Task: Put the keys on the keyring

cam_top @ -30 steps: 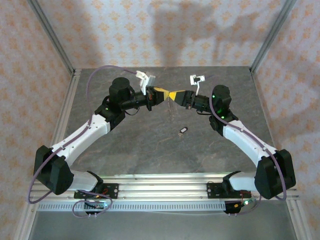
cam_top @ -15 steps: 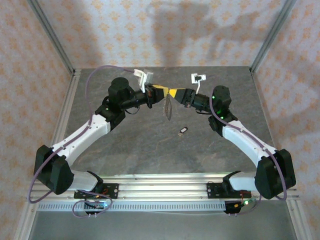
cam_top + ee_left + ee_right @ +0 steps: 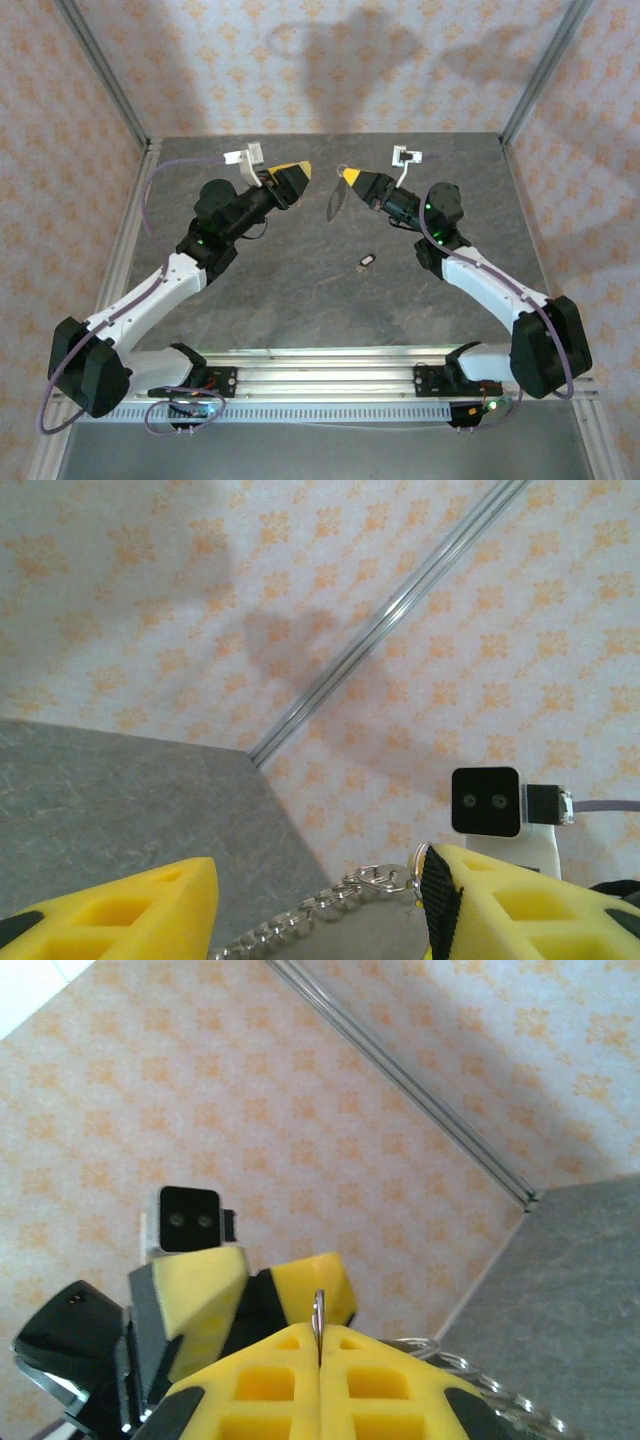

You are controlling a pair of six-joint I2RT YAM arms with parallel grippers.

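Seemingly empty, left gripper gapes; right gripper pinches the keyring.

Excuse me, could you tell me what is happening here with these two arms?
The right gripper has its jaws shut on the top of the keyring, whose fine chain loop hangs down above the table. The left gripper faces it from close by with its jaws open, holding nothing. The small dark key lies alone on the table, nearer the arm bases, and is not yet on the keyring.
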